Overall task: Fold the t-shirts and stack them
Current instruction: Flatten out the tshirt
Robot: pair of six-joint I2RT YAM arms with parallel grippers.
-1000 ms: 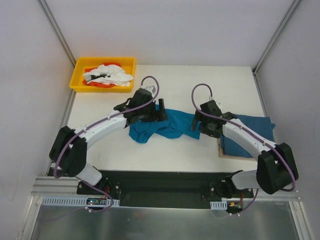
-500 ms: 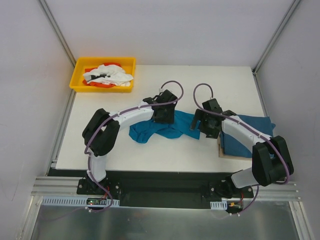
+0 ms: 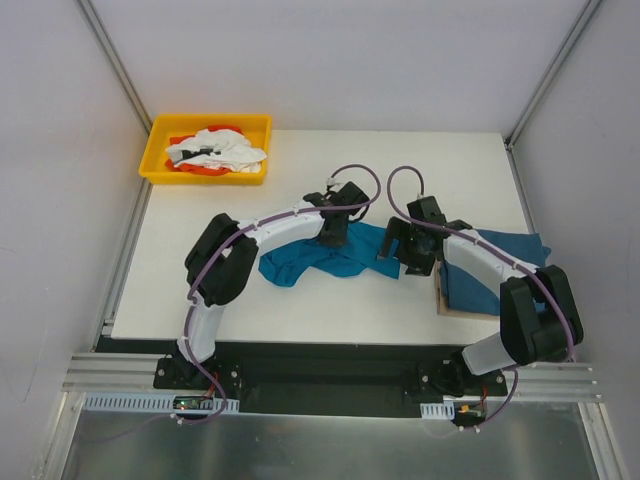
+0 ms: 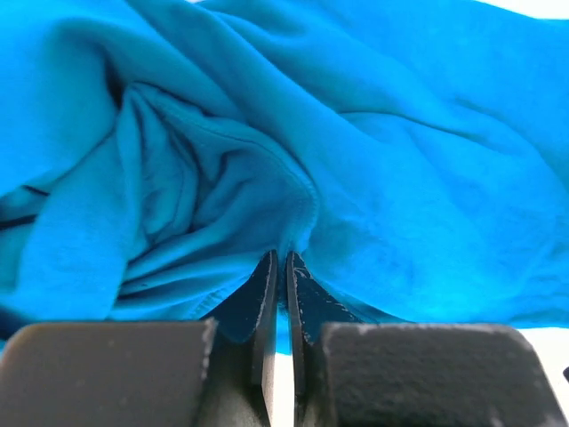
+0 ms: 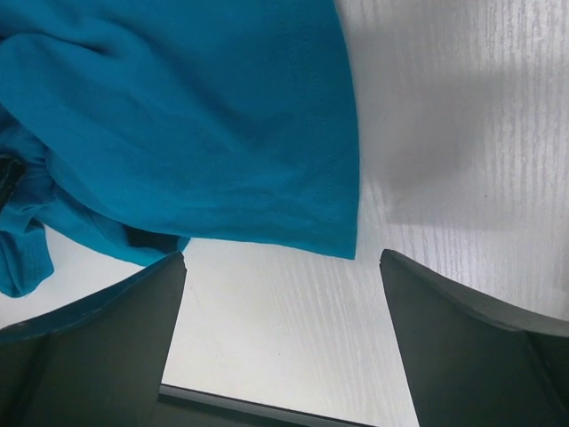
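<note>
A crumpled teal-blue t-shirt lies in the middle of the white table. My left gripper sits over its middle. In the left wrist view that gripper is shut, pinching a raised fold of the t-shirt. My right gripper hovers at the shirt's right end, open. In the right wrist view the right gripper holds only bare table between its fingers, and the t-shirt's hem lies just beyond the fingertips. A folded teal t-shirt rests at the right, partly hidden by the right arm.
A yellow tray at the back left holds white and orange cloth. The folded shirt lies on a brown board near the table's right front. Frame posts stand at the table's back corners.
My left gripper swung right over the shirt's middle and closed from wide open onto a fold of cloth. The right gripper shifted slightly and stayed open.
</note>
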